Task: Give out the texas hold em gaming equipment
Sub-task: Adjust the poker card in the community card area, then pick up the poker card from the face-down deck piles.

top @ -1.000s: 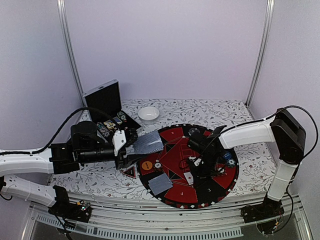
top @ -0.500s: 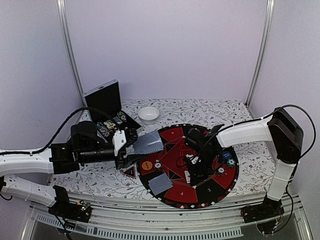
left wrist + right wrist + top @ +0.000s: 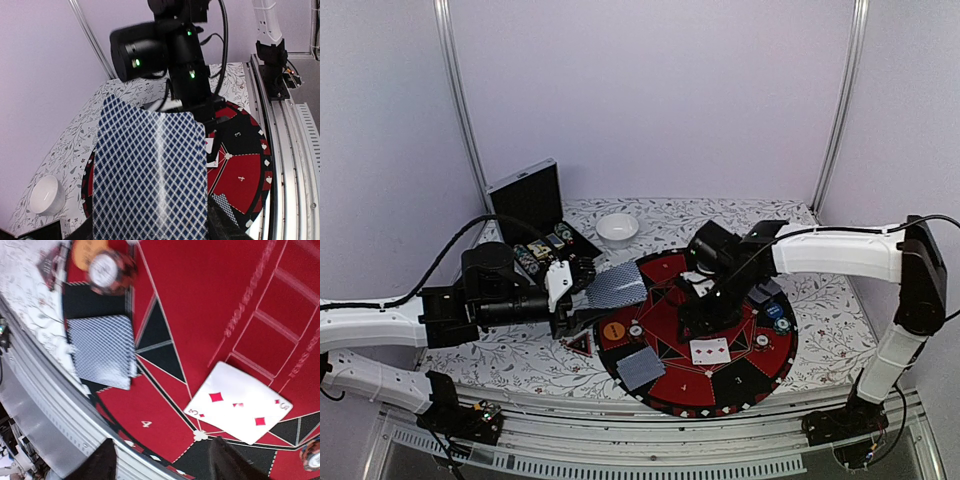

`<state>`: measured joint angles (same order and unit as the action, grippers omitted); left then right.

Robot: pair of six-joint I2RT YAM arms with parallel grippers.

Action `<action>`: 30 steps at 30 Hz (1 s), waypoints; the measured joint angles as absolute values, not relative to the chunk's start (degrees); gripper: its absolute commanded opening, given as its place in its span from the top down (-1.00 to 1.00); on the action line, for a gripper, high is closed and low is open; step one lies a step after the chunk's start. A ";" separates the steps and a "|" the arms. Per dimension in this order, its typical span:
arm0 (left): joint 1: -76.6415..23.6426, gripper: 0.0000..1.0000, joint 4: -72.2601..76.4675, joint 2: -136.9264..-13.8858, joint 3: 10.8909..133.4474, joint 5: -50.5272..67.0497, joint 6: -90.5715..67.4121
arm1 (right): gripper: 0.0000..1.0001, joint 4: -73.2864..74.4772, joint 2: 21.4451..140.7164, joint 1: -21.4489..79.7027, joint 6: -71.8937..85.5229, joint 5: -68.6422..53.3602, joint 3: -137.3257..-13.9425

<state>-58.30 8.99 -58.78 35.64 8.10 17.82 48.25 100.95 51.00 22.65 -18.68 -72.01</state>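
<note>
Right pincer [image 3: 164, 452] is released. Its two fingers stand apart with nothing between them, and it hangs just above the felt mat [image 3: 200, 290]. Straight ahead of the fingers a three of diamonds [image 3: 239, 410] lies face up, flat on the red, not touching the pincer. Off to one finger's side there are two overlapping face-down cards [image 3: 102, 351] near the mat's edge. Past that are a striped poker chip [image 3: 109, 271] and the orange button disc [image 3: 613, 330].

Further out, across the mat, the left pincer [image 3: 578, 297] is clenched on the blue-backed cards [image 3: 150, 170]. It holds them out flat over the mat's rim, toward the right arm. Beyond it on the counter [image 3: 500, 355] sit the open case [image 3: 528, 200] and a white bowl [image 3: 617, 227].

My read is that we're mid-deal, with several cards down and the rest waiting in the left pincer. The next move looks like a reach back to that stack. It needs a pinch on the top card only, so nothing extra slides off.

Stuff I can't make out:
- How many cards the left pincer actually has.
- Its fingers, which are mostly hidden behind the cards in its own camera.
- The right fingertips, which are cut off at the frame edge.
- The bits inside the case and the chips at the far side of the mat, which are too small to sort.
</note>
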 measured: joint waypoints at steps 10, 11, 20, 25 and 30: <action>-58.46 -0.06 8.64 -58.94 35.66 8.10 18.09 | -0.97 32.12 79.18 51.29 16.88 -14.83 -75.02; -58.50 -0.06 8.64 -58.94 35.68 8.08 18.22 | -0.97 28.23 77.32 51.64 16.60 -15.90 -73.12; -58.61 -0.06 8.64 -58.96 35.68 8.05 18.50 | -0.99 11.97 82.59 57.74 13.21 -20.12 -70.26; -58.63 -0.05 8.64 -58.96 35.68 8.05 18.63 | -0.92 13.04 88.12 59.64 11.22 -18.04 -74.28; -58.67 -0.06 8.64 -58.96 35.68 8.05 18.68 | -0.83 15.81 89.10 59.72 10.52 -13.02 -75.90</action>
<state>-58.67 8.64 -58.96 35.68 8.05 18.68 15.81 89.10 59.72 10.52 -13.02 -75.90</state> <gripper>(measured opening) 0.531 0.940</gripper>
